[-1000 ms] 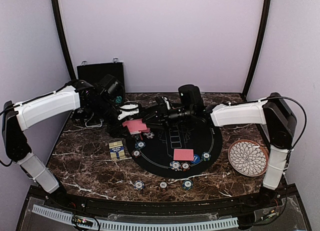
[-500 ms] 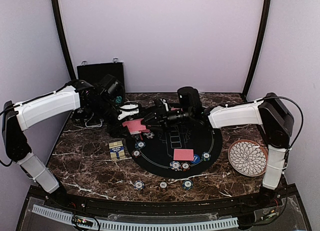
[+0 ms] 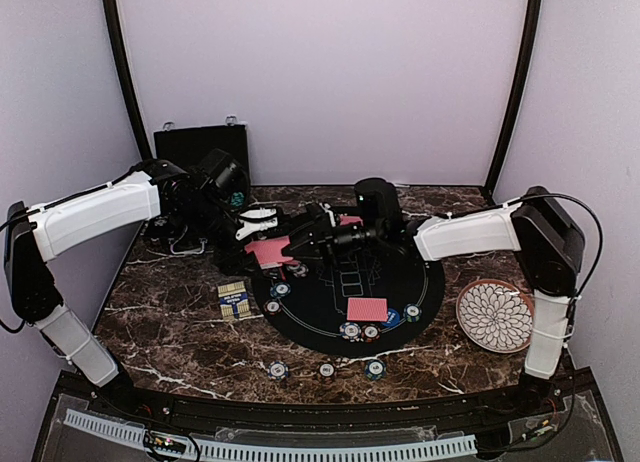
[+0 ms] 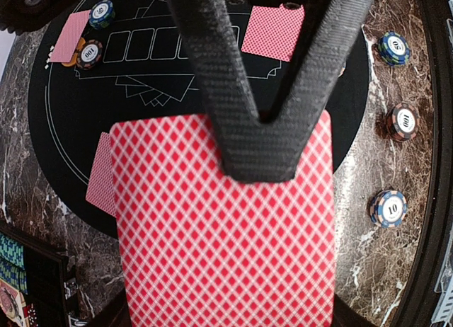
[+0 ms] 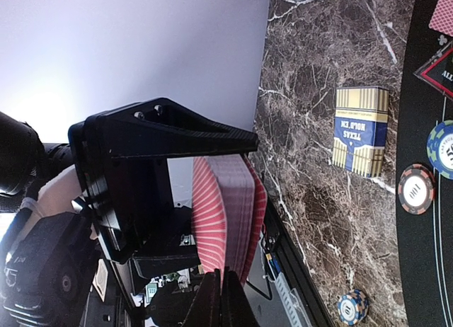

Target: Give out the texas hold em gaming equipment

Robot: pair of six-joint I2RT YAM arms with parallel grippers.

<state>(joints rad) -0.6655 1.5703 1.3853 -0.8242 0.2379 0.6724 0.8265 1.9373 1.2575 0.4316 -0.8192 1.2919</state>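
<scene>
Marble bench (image 3: 170,322), lilac walls: dealing from a held deck.
The left tool (image 4: 258,146) clamps the red-backed card deck (image 4: 226,249) over the black mat (image 3: 320,302)'s left edge. The right tool (image 5: 219,302) is closed at the deck's edge; whether it pinches a card is unclear. Next comes a clean single-card pull. The petal plate (image 3: 497,315) is empty; the black case (image 3: 200,142)'s contents show only in part.

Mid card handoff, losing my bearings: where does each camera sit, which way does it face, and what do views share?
Top external: above and behind the robot, looking down on the table; left arm and right arm show whole.
Left wrist: on the left arm, looking down past its jaws, shut on the deck, onto the mat.
Right wrist: on the right arm, facing the left jaws and deck; own shut jaws at the bottom edge.
Shared: all three show the deck; top and right wrist share the card box.
</scene>
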